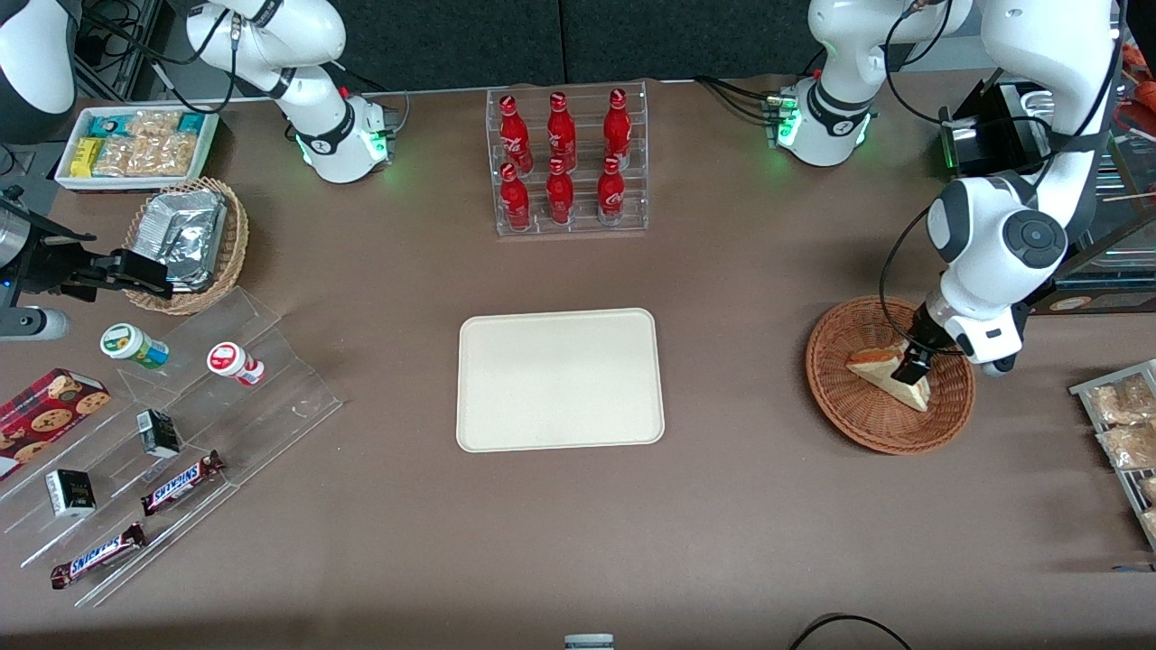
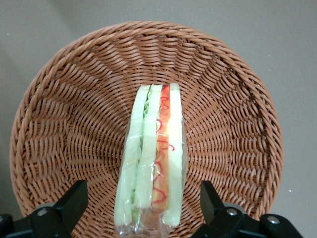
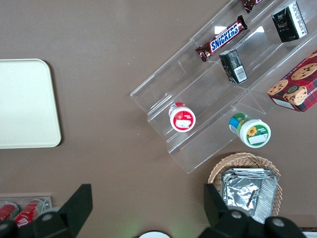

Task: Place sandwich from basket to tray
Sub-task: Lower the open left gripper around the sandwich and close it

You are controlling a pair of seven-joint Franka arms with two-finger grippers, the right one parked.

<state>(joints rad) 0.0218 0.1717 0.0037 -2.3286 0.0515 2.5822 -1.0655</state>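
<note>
Sandwich (image 2: 151,158) in clear wrap lies inside the reddish-brown wicker basket (image 1: 840,411), cut edge up in the wrist view, where we count green, white and red-orange layers. From the front we see only part of it, since the left arm's gripper (image 1: 912,368) hangs directly over it and covers its middle. In the wrist view the two fingers (image 2: 74,198) stand apart, one on each side of the sandwich without touching it, so we read the gripper as open; their bases are cut off at the frame edge.

Taking the basket as our landmark, the cream tray (image 1: 560,379) lies flat on the brown table (image 1: 722,524), well apart from it toward the parked arm's end, with bare table between. Farther from the front camera than the basket, and also toward the parked arm, stands a clear rack (image 1: 569,162) holding six red bottles in two rows of three. Toward the working arm's end, near the basket, a tray of snack packets (image 1: 1120,433) is cut off by the frame edge. At the parked arm's end, far from the basket, we see clear acrylic steps (image 1: 181,406) carrying two Snickers bars (image 1: 181,483) and two small cups (image 1: 135,346).
</note>
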